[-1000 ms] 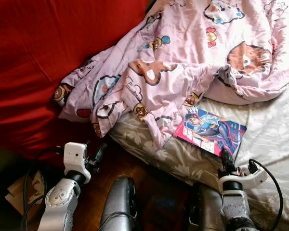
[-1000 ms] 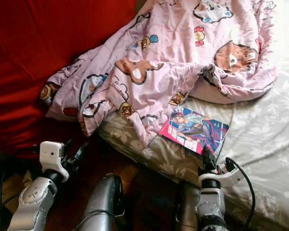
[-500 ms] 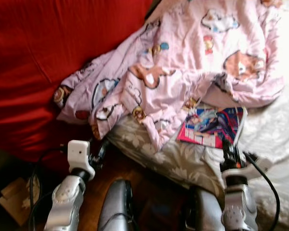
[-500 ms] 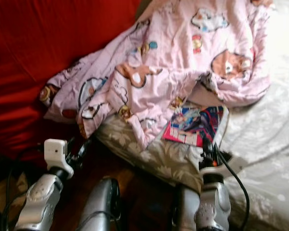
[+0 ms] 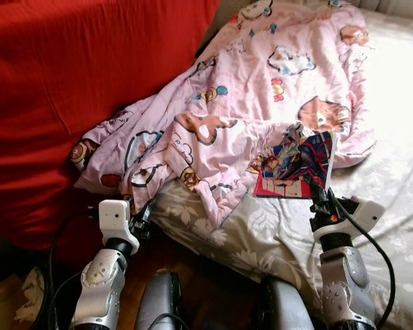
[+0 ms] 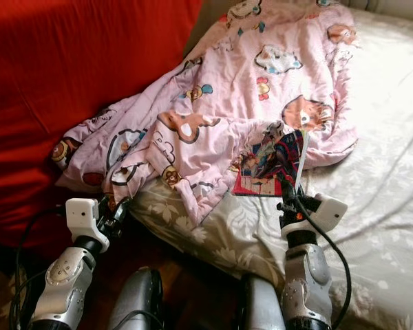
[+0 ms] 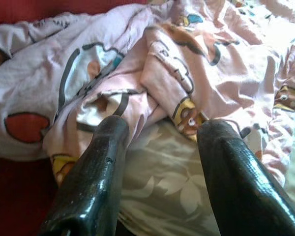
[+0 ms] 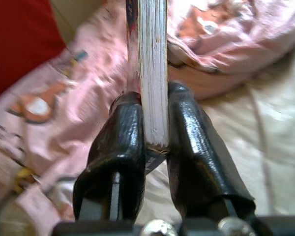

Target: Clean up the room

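Bunched blanket (image 5: 248,103) (left); bare sheet (image 5: 392,179) right.

The right pincer (image 8: 155,132) clamps a thin book (image 8: 152,69) by its page edge, both black fingers (image 8: 120,147) pressed against it, above a pink cartoon-print blanket (image 8: 49,98) and pale bedsheet (image 8: 270,132).

1. A comic book (image 5: 297,163) with a colourful cover stands tilted up on edge, its page edge pinched.
2. It is held in front of the pink cartoon-print blanket (image 5: 241,103).
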Motion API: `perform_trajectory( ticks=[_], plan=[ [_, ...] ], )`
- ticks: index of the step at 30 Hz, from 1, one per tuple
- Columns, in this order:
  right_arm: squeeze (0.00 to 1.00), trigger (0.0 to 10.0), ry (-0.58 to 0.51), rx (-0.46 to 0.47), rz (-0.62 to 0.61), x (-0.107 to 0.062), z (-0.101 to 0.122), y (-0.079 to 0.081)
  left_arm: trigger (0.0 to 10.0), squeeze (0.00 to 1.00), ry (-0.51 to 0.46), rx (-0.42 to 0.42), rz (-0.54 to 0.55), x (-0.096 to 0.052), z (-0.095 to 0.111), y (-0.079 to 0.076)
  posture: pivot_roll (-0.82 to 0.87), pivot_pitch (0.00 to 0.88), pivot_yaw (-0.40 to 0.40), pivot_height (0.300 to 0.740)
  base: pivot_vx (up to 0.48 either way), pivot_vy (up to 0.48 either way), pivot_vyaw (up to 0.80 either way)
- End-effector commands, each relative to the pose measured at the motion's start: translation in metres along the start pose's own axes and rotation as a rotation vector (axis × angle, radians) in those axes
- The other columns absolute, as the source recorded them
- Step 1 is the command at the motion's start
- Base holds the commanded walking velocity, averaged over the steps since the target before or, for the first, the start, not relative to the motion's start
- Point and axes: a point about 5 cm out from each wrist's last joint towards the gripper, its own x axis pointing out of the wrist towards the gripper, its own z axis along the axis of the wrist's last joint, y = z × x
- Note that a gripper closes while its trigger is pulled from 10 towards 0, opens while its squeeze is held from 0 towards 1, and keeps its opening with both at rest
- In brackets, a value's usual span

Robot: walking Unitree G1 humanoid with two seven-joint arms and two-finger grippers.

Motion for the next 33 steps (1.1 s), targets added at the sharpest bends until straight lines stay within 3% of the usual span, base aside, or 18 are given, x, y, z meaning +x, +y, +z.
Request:
perform_trajectory(
  ticks=[1, 6, 25, 33],
  plan=[
    [0.0, 10.0, -0.015, -0.053, 0.0, 0.001, 0.006, 0.0, 10.0, 0.0, 0.008, -0.01, 0.019, -0.002, -0.004, 0.004, 0.05, 0.131, 0.014, 0.612, 0.0, 0.0, 0.0],
    [0.0, 10.0, -0.016, -0.148, -0.019, 0.007, 0.012, -0.001, 10.0, 0.0, 0.003, -0.014, 0.017, 0.002, -0.003, 0.002, 0.04, 0.15, 0.009, 0.612, 0.0, 0.0, 0.0],
    [0.0, 10.0, 0.019, -0.152, -0.008, 0.012, 0.005, 0.004, 10.0, 0.0, -0.003, -0.042, 0.055, 0.003, -0.006, 0.009, 0.05, 0.14, -0.004, 0.722, 0.0, 0.0, 0.0],
    [0.0, 10.0, 0.041, -0.169, -0.029, 0.014, 0.002, 0.003, 10.0, 0.0, -0.002, -0.034, 0.052, 0.003, -0.006, 0.008, 0.04, 0.155, -0.005, 0.722, 0.0, 0.0, 0.0]
  ],
)
